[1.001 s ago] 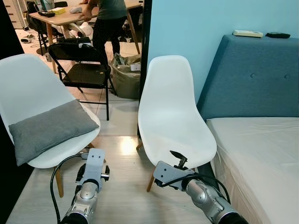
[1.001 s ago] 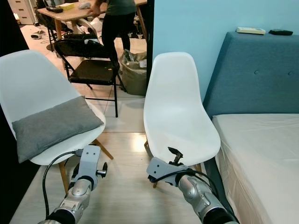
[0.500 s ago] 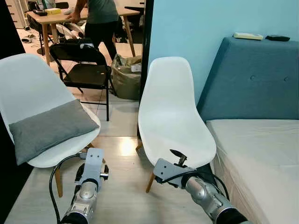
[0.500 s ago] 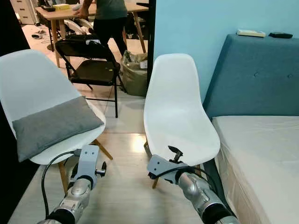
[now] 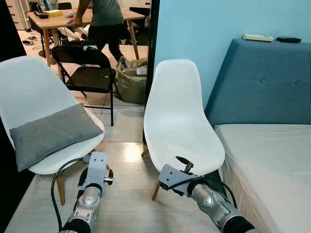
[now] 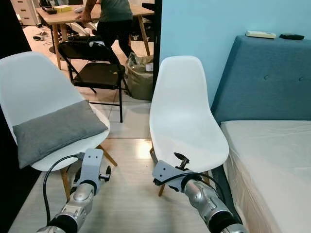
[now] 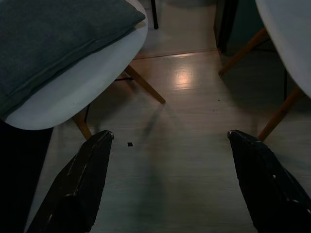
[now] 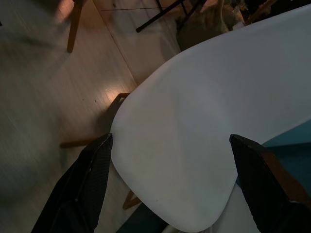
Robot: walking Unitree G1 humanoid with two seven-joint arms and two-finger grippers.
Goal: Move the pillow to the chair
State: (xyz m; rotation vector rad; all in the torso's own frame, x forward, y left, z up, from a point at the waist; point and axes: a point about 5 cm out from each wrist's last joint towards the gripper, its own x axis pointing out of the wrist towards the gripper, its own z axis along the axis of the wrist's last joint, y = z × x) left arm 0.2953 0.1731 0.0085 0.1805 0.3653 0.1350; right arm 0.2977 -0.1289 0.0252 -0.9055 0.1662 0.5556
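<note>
Grey pillow [image 5: 51,135] lies on the left white chair [image 5: 29,97], w/ the left gripper [image 7: 167,184] low beside that chair's seat edge, fingers spread, not touching; right gripper [image 8: 170,187] also spread, above the empty white chair [image 5: 181,116] beside it

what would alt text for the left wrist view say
A grey pillow lies on a white chair with wooden legs, seen past the open left end effector with its two black fingers spread over pale wood floor. A second white chair edges in opposite.
</note>
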